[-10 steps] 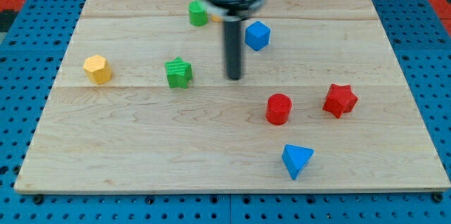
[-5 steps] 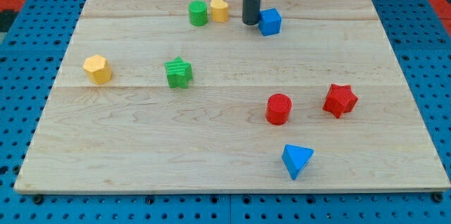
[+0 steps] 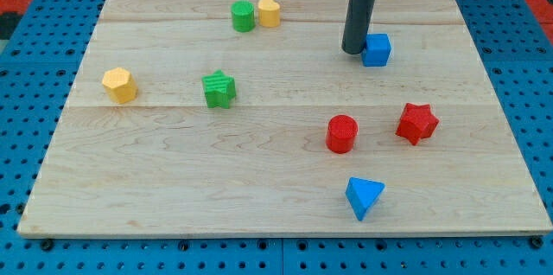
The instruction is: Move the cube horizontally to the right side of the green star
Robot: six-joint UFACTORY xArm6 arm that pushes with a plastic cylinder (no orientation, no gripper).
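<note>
The blue cube (image 3: pixel 377 50) lies on the wooden board in the upper right part of the view. My tip (image 3: pixel 352 51) stands right against the cube's left side, touching it. The green star (image 3: pixel 219 89) lies left of centre, well to the left of the cube and a little lower in the view.
A green cylinder (image 3: pixel 243 16) and a yellow block (image 3: pixel 269 11) sit together near the top. A yellow hexagonal block (image 3: pixel 120 85) lies at the left. A red cylinder (image 3: pixel 341 133), a red star (image 3: pixel 417 123) and a blue triangular block (image 3: pixel 364 197) lie lower right.
My tip moved from the board's centre up to the cube's left side, then right and slightly down. The blue cube has slid right and a little down with it.
</note>
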